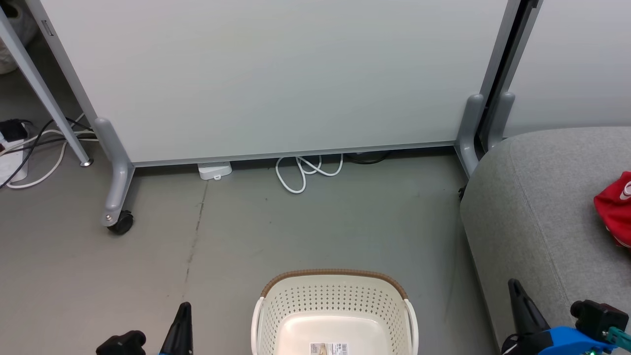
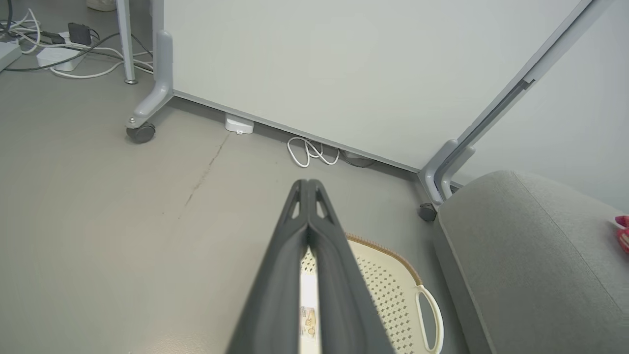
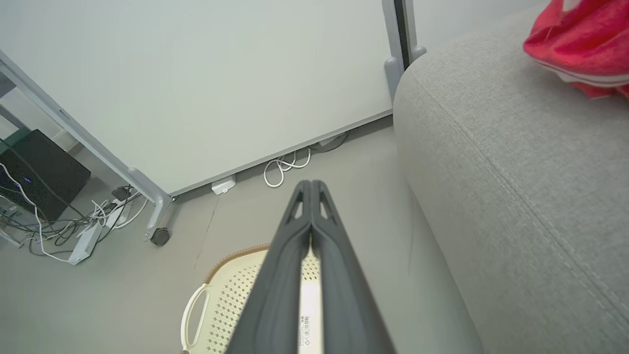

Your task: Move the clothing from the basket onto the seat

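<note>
On the grey floor [image 1: 74,276] at the lower left, the left gripper [image 1: 185,309] points up, its two dark fingers pressed together on nothing. Just right of it stands the cream perforated basket [image 1: 335,296], with a label sticker [image 1: 329,349] on its bare bottom. Beyond it, a coiled white cable [image 1: 304,173] lies at the foot of the partition panel [image 1: 276,74]. The right gripper [image 1: 516,288], likewise closed and empty, shows against the left edge of the grey seat [image 1: 532,207]. The red clothing [image 1: 615,209] with white trim lies on the seat, cut off by the picture's right side.
</note>
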